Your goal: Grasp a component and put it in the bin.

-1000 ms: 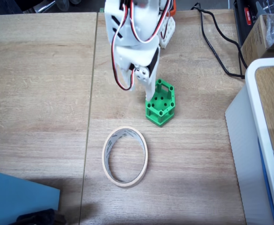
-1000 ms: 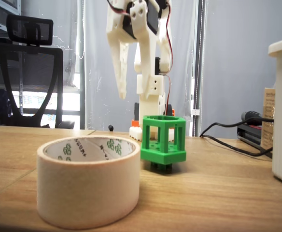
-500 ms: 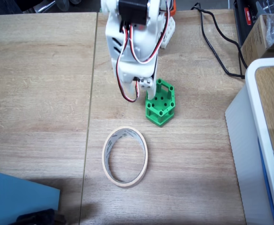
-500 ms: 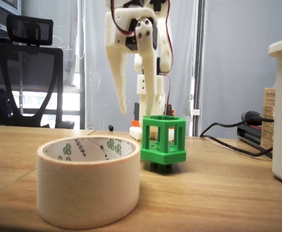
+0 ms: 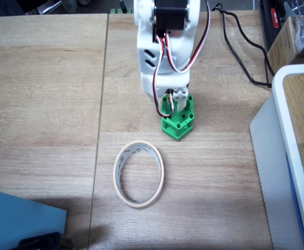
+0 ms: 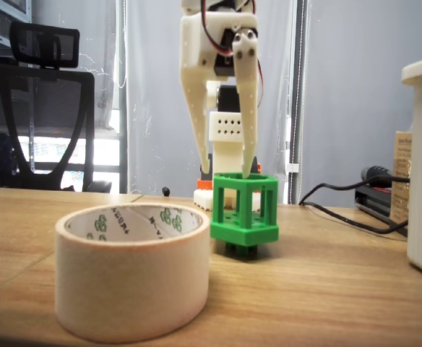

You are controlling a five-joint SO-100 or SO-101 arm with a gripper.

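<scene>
Above the green frame (image 6: 244, 215) on the wooden counter (image 5: 48, 94), the white gripper (image 6: 227, 173) hangs with its fingers spread, tips level with the frame's top rim, one just left of it, the other over it. The frame stands upright, apart from the tape ring (image 5: 139, 174) nearer the camera in the side-on fixed view. Risk: a finger landing on the rim could tip or shove the light frame aside.

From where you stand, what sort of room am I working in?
Probably an office or hobby workbench: a wooden desk, a black office chair behind it, and power cables trailing across the top.
</scene>
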